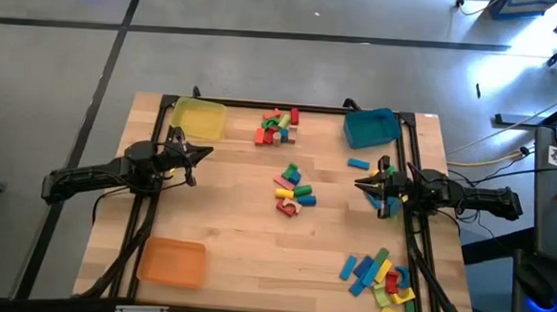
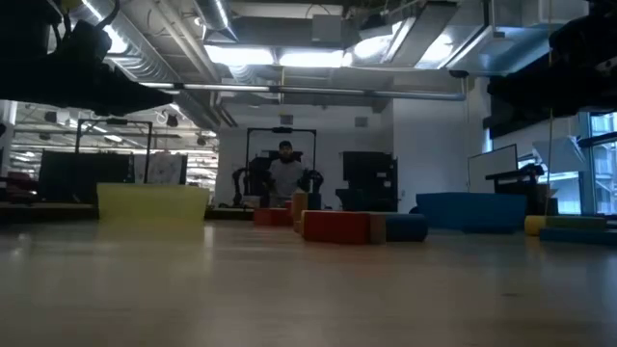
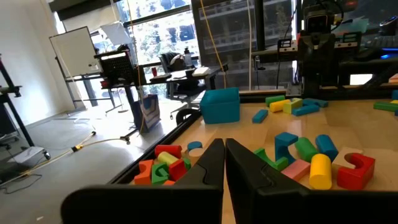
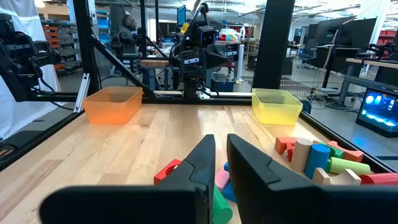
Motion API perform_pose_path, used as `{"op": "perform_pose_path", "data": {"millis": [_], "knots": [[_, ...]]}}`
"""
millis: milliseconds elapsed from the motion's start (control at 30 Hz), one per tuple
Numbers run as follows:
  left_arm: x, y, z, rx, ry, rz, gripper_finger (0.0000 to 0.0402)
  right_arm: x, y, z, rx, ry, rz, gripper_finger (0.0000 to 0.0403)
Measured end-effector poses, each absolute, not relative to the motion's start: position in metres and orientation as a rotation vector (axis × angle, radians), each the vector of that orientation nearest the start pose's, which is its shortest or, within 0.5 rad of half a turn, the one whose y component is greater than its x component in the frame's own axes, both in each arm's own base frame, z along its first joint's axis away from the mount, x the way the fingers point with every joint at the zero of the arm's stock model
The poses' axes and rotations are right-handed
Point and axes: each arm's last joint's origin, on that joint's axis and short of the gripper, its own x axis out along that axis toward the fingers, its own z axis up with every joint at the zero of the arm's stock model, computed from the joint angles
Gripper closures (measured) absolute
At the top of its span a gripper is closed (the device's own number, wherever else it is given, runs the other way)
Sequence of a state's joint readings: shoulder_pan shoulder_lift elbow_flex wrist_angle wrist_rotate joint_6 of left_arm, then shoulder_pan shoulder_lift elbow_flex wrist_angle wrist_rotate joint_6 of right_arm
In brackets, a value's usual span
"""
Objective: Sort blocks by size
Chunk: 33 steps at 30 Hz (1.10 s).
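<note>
Many mixed-colour blocks (image 1: pixel 294 188) lie between the closed left gripper (image 1: pixel 200 154) and the nearly shut, empty right gripper (image 1: pixel 361 184).

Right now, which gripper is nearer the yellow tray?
Left. The left gripper sits just below the yellow tray; the right gripper is far across the table.

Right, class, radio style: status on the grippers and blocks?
Left gripper shut, empty, by yellow tray. Right gripper near shut, empty, right of centre. Blocks in four piles, trays hold none. Nothing in the way.
</note>
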<state>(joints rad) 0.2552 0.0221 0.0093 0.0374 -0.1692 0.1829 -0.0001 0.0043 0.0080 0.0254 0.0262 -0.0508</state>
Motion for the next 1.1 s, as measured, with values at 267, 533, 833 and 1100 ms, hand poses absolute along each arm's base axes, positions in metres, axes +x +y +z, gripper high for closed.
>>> {"op": "perform_pose_path", "data": {"millis": [267,533,833,1100], "knots": [[0.0937,0.0295,0.1684,0.181,0.015,0.425,0.0402,0.0974,-0.0008,0.1683,-0.05,-0.028,-0.027,0.0357],[0.0937,0.0295,0.1685,0.181,0.014,0.425,0.0402,0.0974,-0.0008,0.1684,-0.051,-0.029,-0.027,0.0357],[0.0935,0.03,0.1688,0.344,0.049,0.438,0.0402,0.0974,-0.0008,0.1684,-0.051,-0.029,-0.027,0.0357],[0.0935,0.0299,0.1686,0.492,0.084,0.434,0.0402,0.0974,-0.0008,0.1684,-0.051,-0.029,-0.027,0.0357]]}}
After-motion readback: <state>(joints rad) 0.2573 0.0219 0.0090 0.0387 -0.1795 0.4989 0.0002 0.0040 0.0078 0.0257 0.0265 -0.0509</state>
